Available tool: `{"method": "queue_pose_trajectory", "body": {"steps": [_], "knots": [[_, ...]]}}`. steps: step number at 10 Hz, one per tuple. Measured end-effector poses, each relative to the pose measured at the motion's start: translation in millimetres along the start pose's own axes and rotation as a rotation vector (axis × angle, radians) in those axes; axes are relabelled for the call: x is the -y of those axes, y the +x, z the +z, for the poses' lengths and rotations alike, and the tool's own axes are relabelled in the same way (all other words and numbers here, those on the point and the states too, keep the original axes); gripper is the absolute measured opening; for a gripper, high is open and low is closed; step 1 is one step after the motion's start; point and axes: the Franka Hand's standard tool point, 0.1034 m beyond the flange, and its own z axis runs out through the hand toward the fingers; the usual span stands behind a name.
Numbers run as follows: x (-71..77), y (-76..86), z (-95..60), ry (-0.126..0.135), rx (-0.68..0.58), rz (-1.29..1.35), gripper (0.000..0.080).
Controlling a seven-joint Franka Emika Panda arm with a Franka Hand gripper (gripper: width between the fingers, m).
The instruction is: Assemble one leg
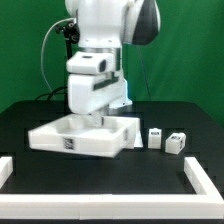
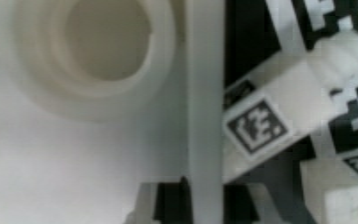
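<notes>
Along the near edge of the bench runs a low white border (image 1: 100, 208), turning up at both near corners. Behind it, mid-bench and nearer the left edge of the exterior view, the gripper carries the large white panel (image 1: 60, 143) with its raised rim. Two legs lie just beside it toward the right edge, the leg (image 1: 155, 137) closer to the panel and a second leg (image 1: 176, 142) just past it. Neither is held.

The arm (image 1: 100, 30) reaches down over the panel. In the wrist view the jaws stand to either side of the panel's rim (image 2: 194, 110), and they pinch it. That view also shows a round socket (image 2: 105, 45) and tagged legs beyond the rim.

The leg is probably light, rigid and smooth, so likely to slip. A grip across its flat sides at mid-length looks best, leaving the peg free.
</notes>
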Motion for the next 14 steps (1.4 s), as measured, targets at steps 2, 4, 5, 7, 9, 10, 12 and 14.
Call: {"method": "queue_pose_trajectory", "body": {"steps": [2, 4, 5, 7, 9, 10, 12, 14], "knots": [[5.2, 28.1, 19.7, -0.048, -0.011, -0.097, 0.0052], [8.5, 21.7, 20.2, -0.019, 0.005, -0.085, 0.0052], [9.5, 21.2, 21.7, -0.016, 0.006, -0.085, 0.0052], [7.8, 39.9, 21.3, -0.06, -0.012, -0.166, 0.0052], [0.5, 58.6, 31.3, -0.055, -0.013, -0.226, 0.0052], [0.1, 67.3, 36.1, -0.05, -0.013, -0.247, 0.0052], [1.5, 63.9, 42.6, -0.037, -0.005, -0.24, 0.0052], [2.5, 63.3, 44.2, -0.033, -0.004, -0.239, 0.0052]]}}
